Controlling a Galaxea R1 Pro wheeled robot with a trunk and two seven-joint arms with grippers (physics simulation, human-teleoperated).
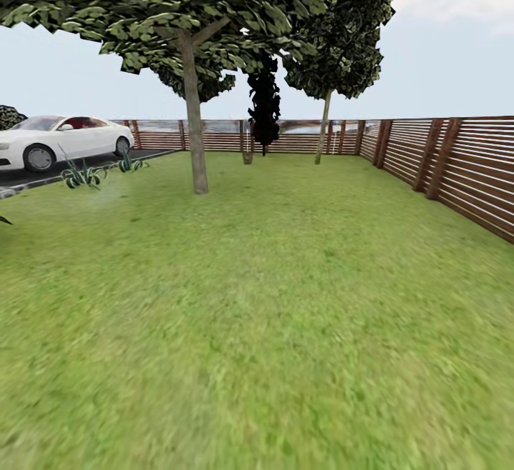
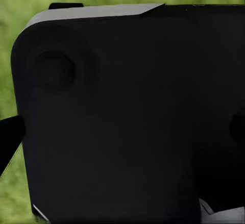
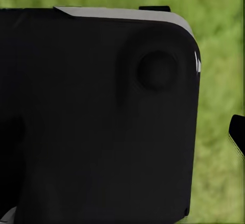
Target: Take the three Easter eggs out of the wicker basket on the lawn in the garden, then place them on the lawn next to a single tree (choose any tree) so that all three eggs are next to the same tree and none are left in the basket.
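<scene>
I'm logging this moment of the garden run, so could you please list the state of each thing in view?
lawn: bare green grass ahead, nothing lying on it.
near tree: upright on the lawn, pale trunk, leafy crown.
far tree: upright near the fence, thin trunk slightly leaning.
black columnar tree: upright by the back fence.
white car: parked on the driveway.
fence: standing, unbroken.

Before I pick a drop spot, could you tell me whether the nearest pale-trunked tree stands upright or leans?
Upright: the nearest tree rises nearly straight from the lawn, its trunk forking under the crown.
</scene>
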